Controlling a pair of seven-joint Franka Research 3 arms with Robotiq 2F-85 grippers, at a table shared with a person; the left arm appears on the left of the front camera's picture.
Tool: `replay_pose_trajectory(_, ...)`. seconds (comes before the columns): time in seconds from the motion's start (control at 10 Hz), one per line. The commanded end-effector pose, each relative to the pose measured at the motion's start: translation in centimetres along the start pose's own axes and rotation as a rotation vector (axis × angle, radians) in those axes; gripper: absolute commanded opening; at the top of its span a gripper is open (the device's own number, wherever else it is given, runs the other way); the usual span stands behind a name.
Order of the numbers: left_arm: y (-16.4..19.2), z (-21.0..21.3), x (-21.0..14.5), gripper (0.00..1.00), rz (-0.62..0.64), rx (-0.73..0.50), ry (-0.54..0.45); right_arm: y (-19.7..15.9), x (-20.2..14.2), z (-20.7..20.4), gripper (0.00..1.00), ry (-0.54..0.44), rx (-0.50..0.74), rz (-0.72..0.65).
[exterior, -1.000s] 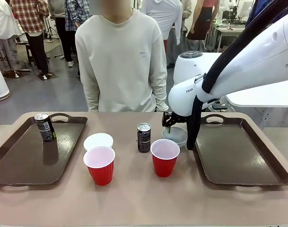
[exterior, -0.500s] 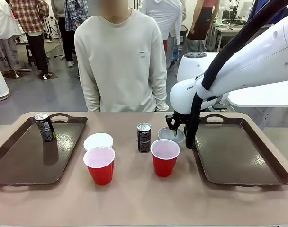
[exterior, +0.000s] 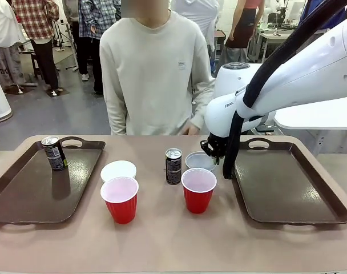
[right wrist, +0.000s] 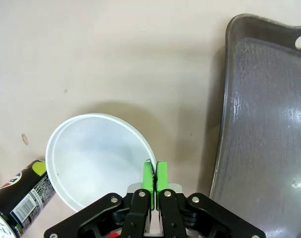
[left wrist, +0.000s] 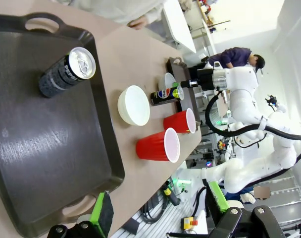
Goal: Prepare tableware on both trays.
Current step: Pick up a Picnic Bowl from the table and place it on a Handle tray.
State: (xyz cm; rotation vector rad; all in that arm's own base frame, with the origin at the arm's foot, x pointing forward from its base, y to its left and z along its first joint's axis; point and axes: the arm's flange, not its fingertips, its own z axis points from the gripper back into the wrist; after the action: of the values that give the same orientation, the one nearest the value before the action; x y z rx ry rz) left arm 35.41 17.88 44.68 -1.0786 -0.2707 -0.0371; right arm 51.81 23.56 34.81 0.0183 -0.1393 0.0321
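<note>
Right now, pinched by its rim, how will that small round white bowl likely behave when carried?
Likely light: the right gripper holds the small round white bowl by one thin rim pinch. It may swing or slip, since the shut pads grip only the edge. It seems stiff: the rim looks round, not bent.

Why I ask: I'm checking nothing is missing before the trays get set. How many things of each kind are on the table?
Red cups: 2
Black cans: 2
White bowls: 2
Brown trays: 2
Total: 8
</note>
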Motion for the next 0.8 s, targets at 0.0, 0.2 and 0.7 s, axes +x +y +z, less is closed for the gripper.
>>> replay_pose_trajectory(0.0, 0.0, 0.3, -0.1, 1.00, -0.007, -0.011, 0.002, -0.9, -0.9, 0.7, 0.00, -0.005, 0.011, -0.004)
replay_pose_trajectory(0.2, 0.0, 0.3, -0.1, 1.00, -0.007, -0.011, 0.002, -2.4, -2.7, 6.1, 0.00, -0.055, -0.014, -0.022)
replay_pose_trajectory(0.7, 0.0, 0.3, -0.1, 1.00, -0.007, -0.011, 0.002, -7.5, -9.2, 17.0, 0.00, -0.148, -0.062, -0.096)
